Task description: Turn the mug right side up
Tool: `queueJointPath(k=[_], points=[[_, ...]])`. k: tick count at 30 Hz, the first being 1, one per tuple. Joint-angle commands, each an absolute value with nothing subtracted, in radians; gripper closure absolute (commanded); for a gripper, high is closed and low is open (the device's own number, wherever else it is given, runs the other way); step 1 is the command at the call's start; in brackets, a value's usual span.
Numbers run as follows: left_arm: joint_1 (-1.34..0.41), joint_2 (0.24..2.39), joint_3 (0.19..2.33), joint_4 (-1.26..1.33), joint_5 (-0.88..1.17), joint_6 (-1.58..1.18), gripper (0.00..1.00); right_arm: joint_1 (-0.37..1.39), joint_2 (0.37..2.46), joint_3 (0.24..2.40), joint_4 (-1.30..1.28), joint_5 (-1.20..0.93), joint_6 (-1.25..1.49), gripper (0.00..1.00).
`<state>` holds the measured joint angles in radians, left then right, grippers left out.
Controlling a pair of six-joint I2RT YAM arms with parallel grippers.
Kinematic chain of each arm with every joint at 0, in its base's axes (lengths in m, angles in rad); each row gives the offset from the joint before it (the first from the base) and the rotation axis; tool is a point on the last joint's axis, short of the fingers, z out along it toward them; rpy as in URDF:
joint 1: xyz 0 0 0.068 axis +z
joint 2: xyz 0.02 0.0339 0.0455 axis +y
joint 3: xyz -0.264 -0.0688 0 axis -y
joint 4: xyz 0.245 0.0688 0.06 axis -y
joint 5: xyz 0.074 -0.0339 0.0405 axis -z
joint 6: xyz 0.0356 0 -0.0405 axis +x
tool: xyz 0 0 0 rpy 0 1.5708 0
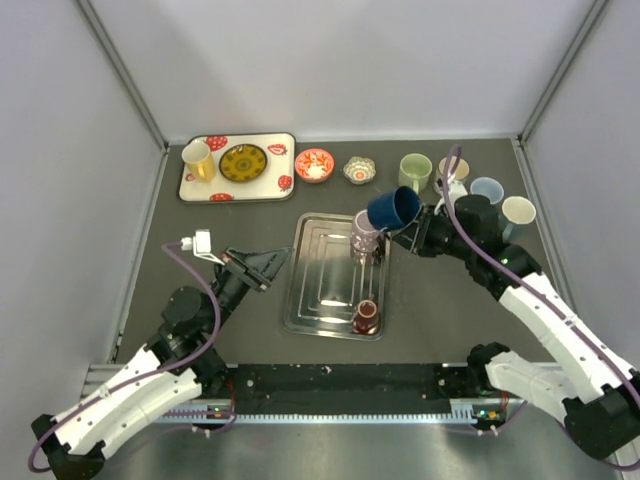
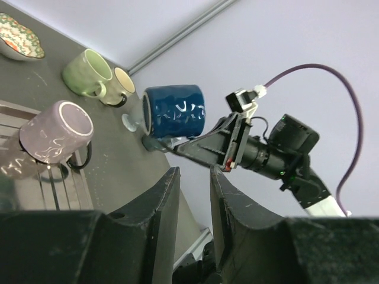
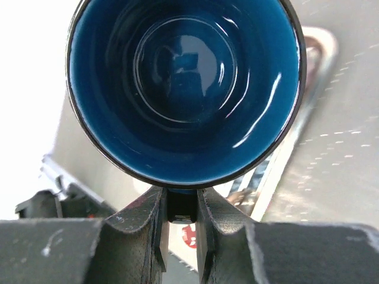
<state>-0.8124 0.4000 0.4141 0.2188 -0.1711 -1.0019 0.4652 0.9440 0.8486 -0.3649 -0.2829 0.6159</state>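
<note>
Top view: dark blue glazed ceramic mug [image 1: 393, 208], held clear of the worktop [image 1: 450, 300] at the end of the right arm [image 1: 540, 300]. It is tipped on its side above the far right corner of the ribbed steel tray [image 1: 300, 300]. A lilac mug [image 1: 365, 237] stands beneath.

Left wrist view: left fingers [image 2: 160, 207] parted, nothing between them, well apart from the mug.

Right wrist view: right fingers [image 3: 142, 236] clenched on the handle [image 3: 180, 210], mouth facing the lens.

Handling, by judgement: rigid, fairly weighty, breakable, with a slick glaze. The handle is the surest hold, though the body may swivel about it.
</note>
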Motion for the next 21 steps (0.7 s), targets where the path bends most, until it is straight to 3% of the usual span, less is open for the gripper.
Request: queueJointPath(k=[1,10,21], points=[[-0.808,0.371,0.419,0.164,-0.218,-0.948,0.67,0.439,0.982,1.035,-0.533,-0.04,0.447,1.0],[-0.808,0.402,0.449,0.009,-0.27,-0.922,0.66,0.37,1.152,1.028,-0.589,0.192,0.368,1.0],[-0.808,0.44,0.445,-0.098,-0.272,-0.922,0.66,0.331,1.374,1.019,-0.514,0.278,0.405,1.0]])
